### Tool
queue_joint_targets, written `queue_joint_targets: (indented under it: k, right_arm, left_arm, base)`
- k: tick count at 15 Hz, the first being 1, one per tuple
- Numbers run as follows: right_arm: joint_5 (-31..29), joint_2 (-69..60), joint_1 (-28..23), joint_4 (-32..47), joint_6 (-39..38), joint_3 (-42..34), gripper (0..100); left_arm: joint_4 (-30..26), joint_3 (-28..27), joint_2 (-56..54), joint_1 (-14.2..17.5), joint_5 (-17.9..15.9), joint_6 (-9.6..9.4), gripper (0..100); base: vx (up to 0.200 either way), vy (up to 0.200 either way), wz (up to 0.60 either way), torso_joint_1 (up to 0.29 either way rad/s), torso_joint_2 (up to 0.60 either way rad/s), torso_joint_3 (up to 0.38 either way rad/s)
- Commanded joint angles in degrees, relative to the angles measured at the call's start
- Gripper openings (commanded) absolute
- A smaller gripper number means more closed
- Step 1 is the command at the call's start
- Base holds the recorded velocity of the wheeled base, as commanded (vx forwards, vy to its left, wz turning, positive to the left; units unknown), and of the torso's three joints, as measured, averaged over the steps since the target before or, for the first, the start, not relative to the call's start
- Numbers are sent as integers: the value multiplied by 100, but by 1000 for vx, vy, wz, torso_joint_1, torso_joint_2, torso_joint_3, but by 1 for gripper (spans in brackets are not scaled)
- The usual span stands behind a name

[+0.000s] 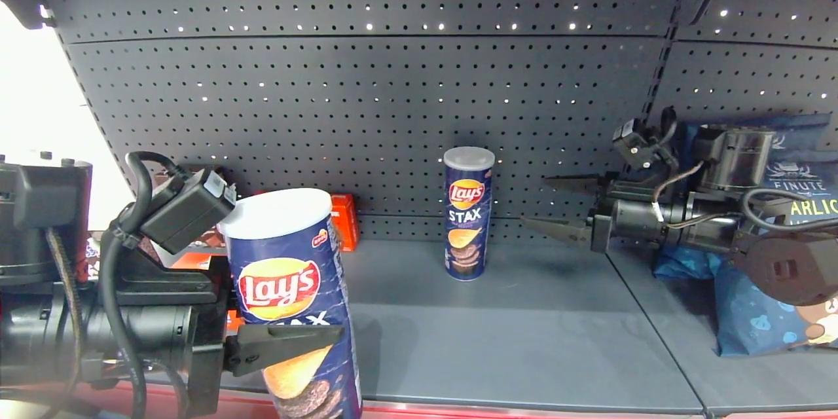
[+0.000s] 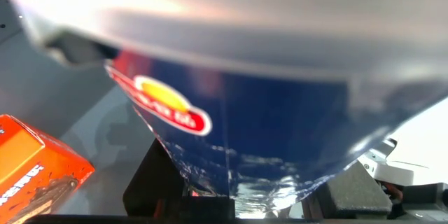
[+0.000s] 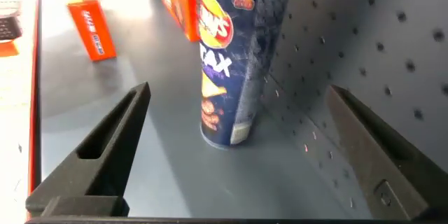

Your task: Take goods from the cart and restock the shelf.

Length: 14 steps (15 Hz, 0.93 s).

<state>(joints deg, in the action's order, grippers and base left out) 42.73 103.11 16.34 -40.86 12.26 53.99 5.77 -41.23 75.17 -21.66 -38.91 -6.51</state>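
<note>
I'm looking at a shop aisle, judging by the dark metal shelf [image 1: 524, 340] with its perforated pegboard back panel [image 1: 393, 111], stocked with a chip can [image 1: 467, 213], an orange box [image 1: 345, 220] and blue snack bags [image 1: 753, 321].

The head view looks forward and down from close in front of the shelf [image 1: 524, 340], facing the pegboard [image 1: 393, 91] nearly square-on. The left wrist view looks out along the left gripper [image 2: 262, 206], very close to the held can [image 2: 266, 133]. The right wrist view looks along the shelf between the spread fingers of the right gripper [image 3: 238, 91], near the standing can [image 3: 231, 63]. Head and right wrist views share that can and the pegboard; head and left wrist views share the held can.
</note>
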Motion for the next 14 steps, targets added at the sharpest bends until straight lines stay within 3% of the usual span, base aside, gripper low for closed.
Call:
queue_joint_targets:
  k: [1,14]
  right_arm:
    - [95,385,-25,-124,-13,173,100]
    - [227,1897,493,-317,-49,1184,100]
  left_arm:
    - [3,-17,-2,-5,-2,1,0]
    - [-5,-8,-28,31,15,1,0]
  base:
    - [0,0,0,0,0,0]
    - [0,0,0,0,0,0]
